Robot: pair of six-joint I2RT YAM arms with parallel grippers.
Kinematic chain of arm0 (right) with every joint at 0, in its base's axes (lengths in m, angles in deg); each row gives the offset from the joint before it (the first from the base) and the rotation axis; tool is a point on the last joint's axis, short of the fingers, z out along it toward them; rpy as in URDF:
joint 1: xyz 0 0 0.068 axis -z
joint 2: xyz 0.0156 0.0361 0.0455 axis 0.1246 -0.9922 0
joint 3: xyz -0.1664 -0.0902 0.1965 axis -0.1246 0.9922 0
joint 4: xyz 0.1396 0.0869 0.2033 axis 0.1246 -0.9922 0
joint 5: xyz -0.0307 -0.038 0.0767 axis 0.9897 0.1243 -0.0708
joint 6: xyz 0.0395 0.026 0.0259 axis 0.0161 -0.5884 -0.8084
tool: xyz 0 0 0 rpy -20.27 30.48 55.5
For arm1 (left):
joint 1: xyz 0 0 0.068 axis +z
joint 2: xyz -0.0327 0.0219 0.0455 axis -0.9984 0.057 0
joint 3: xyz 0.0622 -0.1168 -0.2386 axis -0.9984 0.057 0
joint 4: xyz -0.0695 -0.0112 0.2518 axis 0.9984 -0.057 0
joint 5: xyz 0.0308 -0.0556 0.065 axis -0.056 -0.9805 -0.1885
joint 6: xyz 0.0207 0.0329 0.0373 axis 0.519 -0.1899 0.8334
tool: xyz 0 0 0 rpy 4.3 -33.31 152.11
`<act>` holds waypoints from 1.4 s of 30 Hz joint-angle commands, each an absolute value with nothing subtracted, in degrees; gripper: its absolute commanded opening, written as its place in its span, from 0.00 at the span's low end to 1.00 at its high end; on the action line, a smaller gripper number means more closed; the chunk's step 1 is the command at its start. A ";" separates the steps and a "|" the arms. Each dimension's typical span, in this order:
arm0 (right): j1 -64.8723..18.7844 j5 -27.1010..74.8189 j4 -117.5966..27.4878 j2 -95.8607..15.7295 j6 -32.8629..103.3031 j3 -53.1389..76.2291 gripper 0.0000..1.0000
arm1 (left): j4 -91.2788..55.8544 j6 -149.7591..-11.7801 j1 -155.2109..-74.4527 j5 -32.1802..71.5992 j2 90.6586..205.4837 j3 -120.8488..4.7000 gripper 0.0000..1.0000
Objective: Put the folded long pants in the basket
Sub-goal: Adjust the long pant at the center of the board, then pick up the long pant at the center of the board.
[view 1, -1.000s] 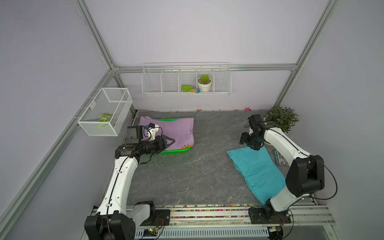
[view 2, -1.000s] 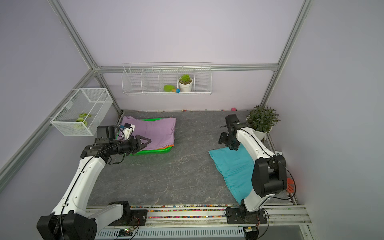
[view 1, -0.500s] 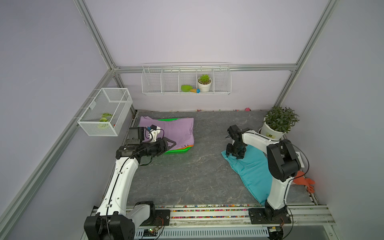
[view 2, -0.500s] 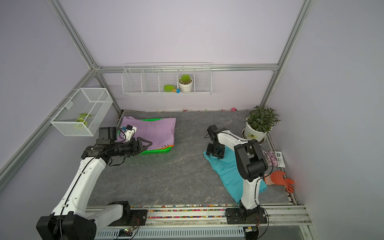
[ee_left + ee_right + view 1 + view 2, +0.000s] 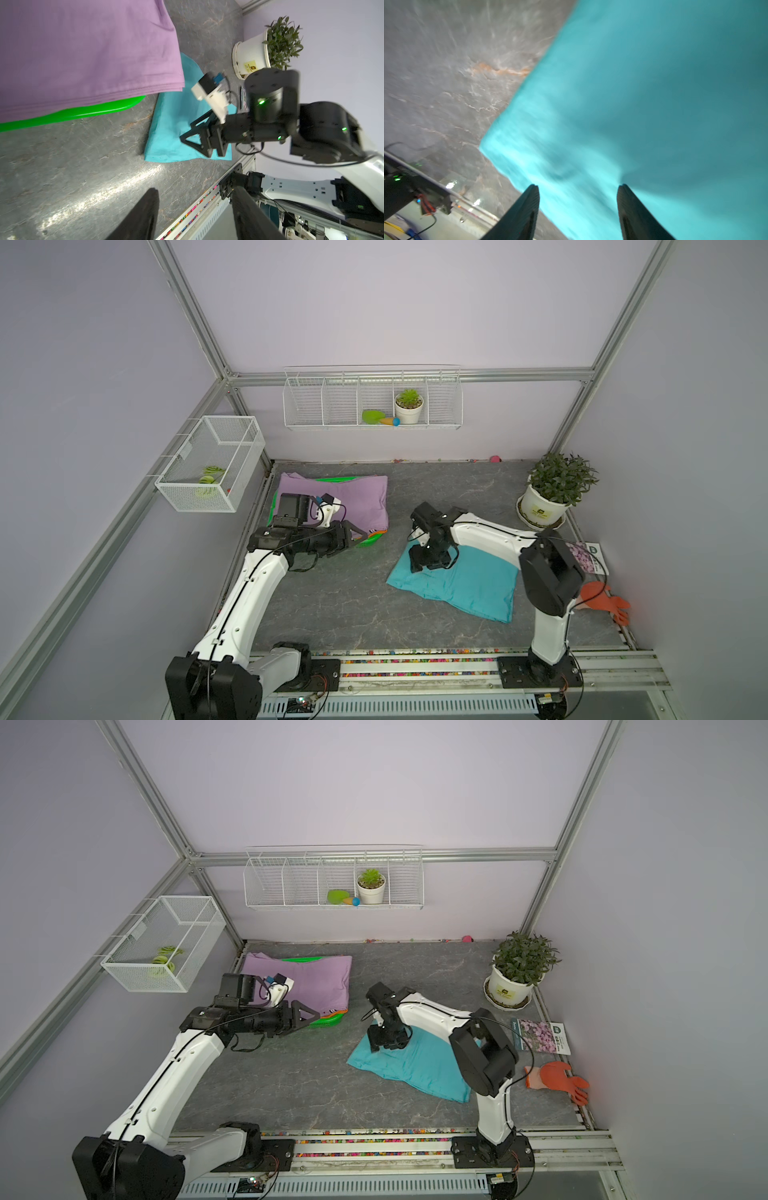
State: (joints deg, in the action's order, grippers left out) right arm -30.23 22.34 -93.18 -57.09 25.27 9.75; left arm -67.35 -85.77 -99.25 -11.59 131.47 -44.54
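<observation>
Lower open R gripper (image 5: pixel 430 566) onto left edge of teal pants (image 5: pixel 469 587), pinch all folds; leave open L gripper (image 5: pixel 360 536) by basket (image 5: pixel 72 113).

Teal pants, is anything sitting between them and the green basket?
Nothing lies on the table between the teal pants and the basket. The left gripper hangs open by the basket's near corner, and the lilac pants already cover the basket.

left arm (image 5: pixel 257 585): forearm level, pointing toward teal pants (image 5: pixel 469 585)
left claw (image 5: pixel 362 536): jaws apart, empty, well apart from teal pants
right arm (image 5: pixel 490 533): wrist bent down over teal pants
right claw (image 5: pixel 430 566): jaws apart, tips at teal pants, contact unclear
</observation>
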 commanded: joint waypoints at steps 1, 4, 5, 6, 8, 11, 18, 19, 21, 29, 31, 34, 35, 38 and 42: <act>-23.35 22.29 -93.50 -47.70 25.36 13.75 0.68 | -66.12 -87.46 -103.51 -8.02 132.09 -44.46 0.57; -14.45 22.50 -91.99 -41.59 22.98 20.59 0.72 | -61.64 -90.76 -108.10 -6.33 133.38 -42.52 0.55; -11.30 22.77 -91.95 -40.09 22.22 22.57 0.72 | -60.24 -91.63 -109.86 -5.67 134.34 -42.11 0.55; -7.60 23.33 -92.06 -38.52 21.22 24.78 0.72 | -59.20 -92.49 -112.22 -4.07 135.85 -42.18 0.54; -1.74 23.97 -90.98 -35.41 19.42 29.96 0.72 | -57.77 -94.11 -116.70 -0.93 139.43 -43.20 0.54; 3.09 26.10 -89.42 -30.09 18.21 36.70 0.73 | -55.83 -95.84 -122.62 4.03 146.54 -46.67 0.52; 4.59 34.94 -93.42 -27.61 17.97 40.37 0.77 | -60.54 -95.27 -126.20 17.99 165.27 -59.26 0.54; 4.69 35.04 -92.96 -27.05 18.04 41.29 0.77 | -60.43 -94.75 -126.18 19.03 167.05 -60.45 0.56; 4.83 35.29 -92.13 -26.03 18.00 42.88 0.77 | -59.25 -94.08 -126.28 20.83 169.73 -61.88 0.57; 5.02 32.87 -90.92 -26.79 18.39 43.98 0.76 | -56.61 -89.50 -126.67 19.23 178.58 -66.34 0.56; 4.97 33.09 -91.01 -26.67 18.50 43.94 0.76 | -55.40 -88.80 -126.71 17.18 180.28 -66.27 0.52; 5.13 33.38 -90.75 -26.40 18.59 44.06 0.76 | -54.17 -88.76 -126.69 16.22 181.38 -65.79 0.46; 5.09 33.32 -90.61 -26.42 18.73 44.01 0.77 | -54.07 -88.94 -126.72 16.53 181.68 -65.84 0.42; 5.14 33.24 -90.24 -26.80 18.75 43.98 0.77 | -54.99 -89.24 -126.72 17.77 182.92 -67.01 0.20; 5.44 32.72 -89.59 -27.59 18.94 43.76 0.77 | -57.64 -93.30 -126.41 23.58 182.33 -66.82 0.00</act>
State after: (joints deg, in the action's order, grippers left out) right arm 4.96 33.03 -90.41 -27.06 18.80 43.31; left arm -55.72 -90.75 -126.50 18.77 181.26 -66.05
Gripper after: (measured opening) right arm 0.770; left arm 0.020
